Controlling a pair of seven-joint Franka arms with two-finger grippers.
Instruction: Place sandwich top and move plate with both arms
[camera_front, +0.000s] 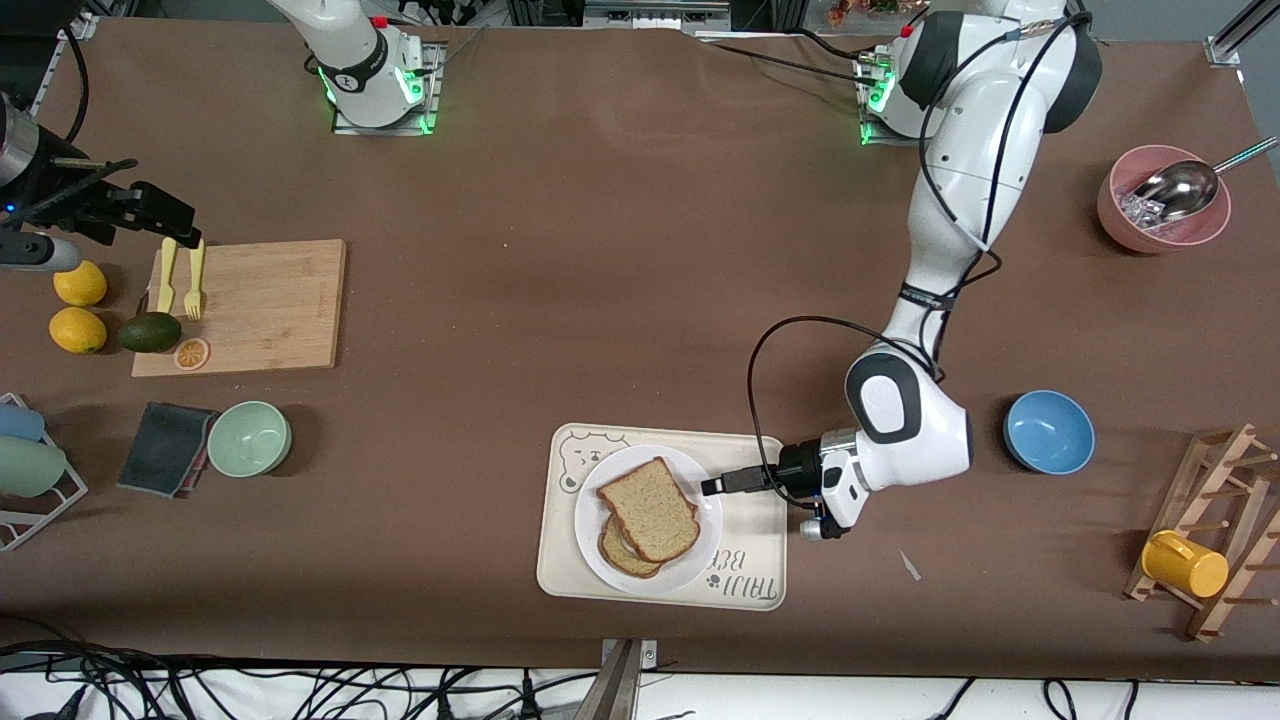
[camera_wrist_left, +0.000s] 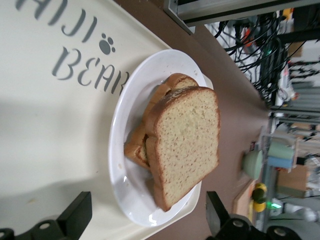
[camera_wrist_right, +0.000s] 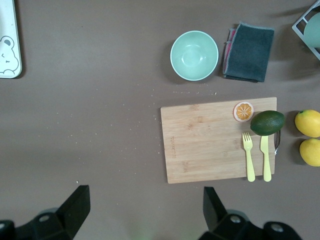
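Resting point: sandwich top lies on the lower slices on the plate — stack complete.
Left gripper: fingers open beside plate rim.
Right gripper: fingers open, waiting over bare table beside cutting board.

Right wrist view: right gripper hangs over bare brown table, both black fingers spread wide, nothing between them. Landmark is the wooden cutting board. On it: orange slice at one corner, yellow fork and yellow knife side by side. Avocado overlaps the board's edge just beside the orange slice. Two lemons off the board, beside the avocado. Green bowl near the board, dark folded cloth just beside the bowl. Corner of the bear-print tray well apart from the board.
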